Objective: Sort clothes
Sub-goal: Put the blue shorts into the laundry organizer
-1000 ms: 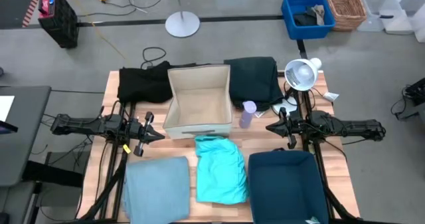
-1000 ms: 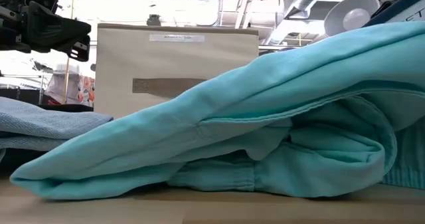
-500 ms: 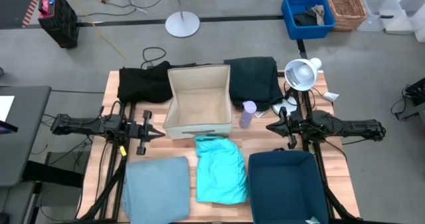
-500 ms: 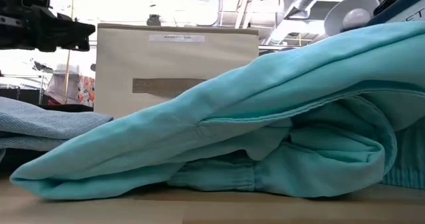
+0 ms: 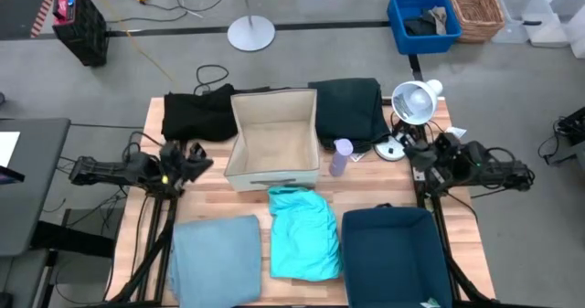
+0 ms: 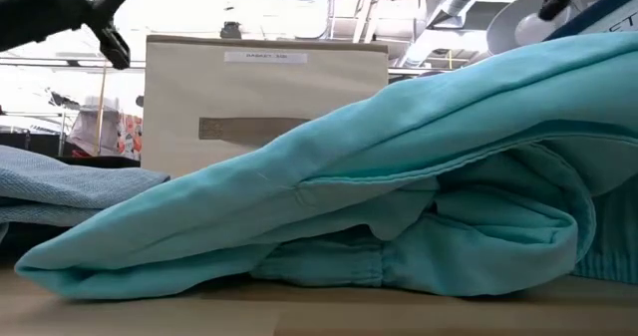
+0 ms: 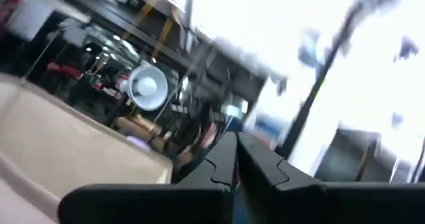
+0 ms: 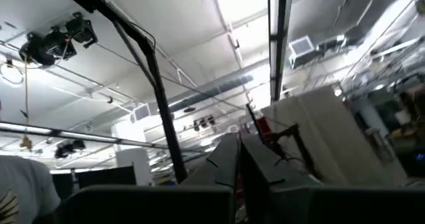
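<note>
Both arms show matte black from above, chunky jointed housings on slim black frame legs, with a small yellow-orange mark by the left gripper (image 5: pixel 194 157). The right gripper (image 5: pixel 422 151) is all black too. Each wrist camera shows dark, flat-sided fingers with stepped inner edges.

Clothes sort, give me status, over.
Both grippers shut, empty: left gripper, right gripper. Four clothes on table, none boxed. Beige box empty, nothing blocking.

I count four garments: pale blue-grey (image 5: pixel 216 256), turquoise (image 5: pixel 303 233), black (image 5: pixel 196 114), dark green (image 5: pixel 349 109); one beige box (image 5: pixel 273 137); one navy bin (image 5: pixel 395 255).
</note>
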`<state>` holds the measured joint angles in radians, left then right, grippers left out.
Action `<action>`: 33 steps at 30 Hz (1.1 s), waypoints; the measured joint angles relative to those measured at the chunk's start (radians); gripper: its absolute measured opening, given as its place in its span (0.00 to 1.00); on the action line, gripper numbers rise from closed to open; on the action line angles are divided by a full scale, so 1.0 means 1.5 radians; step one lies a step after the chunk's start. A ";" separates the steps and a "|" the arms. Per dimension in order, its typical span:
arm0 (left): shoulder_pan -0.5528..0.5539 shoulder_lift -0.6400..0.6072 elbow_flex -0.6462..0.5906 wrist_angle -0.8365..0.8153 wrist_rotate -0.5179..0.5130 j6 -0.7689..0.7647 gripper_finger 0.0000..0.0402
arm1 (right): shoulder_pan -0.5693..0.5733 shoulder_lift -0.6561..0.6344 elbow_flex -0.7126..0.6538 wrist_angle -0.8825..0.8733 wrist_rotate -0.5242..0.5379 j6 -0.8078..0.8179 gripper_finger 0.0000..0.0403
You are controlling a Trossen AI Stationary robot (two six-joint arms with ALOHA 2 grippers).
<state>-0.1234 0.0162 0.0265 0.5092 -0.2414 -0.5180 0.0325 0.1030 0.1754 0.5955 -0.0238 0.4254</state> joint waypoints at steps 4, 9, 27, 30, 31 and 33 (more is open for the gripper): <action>0.000 0.001 0.000 0.017 -0.069 -0.077 0.03 | 0.024 0.110 0.074 -0.005 0.000 0.009 0.08; 0.000 0.001 0.006 0.018 -0.089 -0.137 0.03 | 0.070 0.293 0.187 -0.009 -0.001 0.013 0.08; 0.000 0.002 0.053 0.019 -0.112 -0.077 0.03 | 0.143 0.798 0.583 -0.162 -0.021 0.181 0.08; 0.000 0.002 0.053 0.017 -0.112 -0.084 0.03 | 0.165 0.849 0.674 -0.316 0.001 0.188 0.10; 0.000 0.002 0.053 0.017 -0.112 -0.086 0.03 | 0.173 0.866 0.704 -0.361 0.010 0.188 0.12; 0.000 0.002 0.054 0.017 -0.112 -0.088 0.03 | 0.188 0.898 0.765 -0.454 0.027 0.188 0.15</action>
<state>-0.1234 0.0196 0.1074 0.5346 -0.4088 -0.6498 0.3147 1.4493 1.3222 -0.0863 0.0164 0.7074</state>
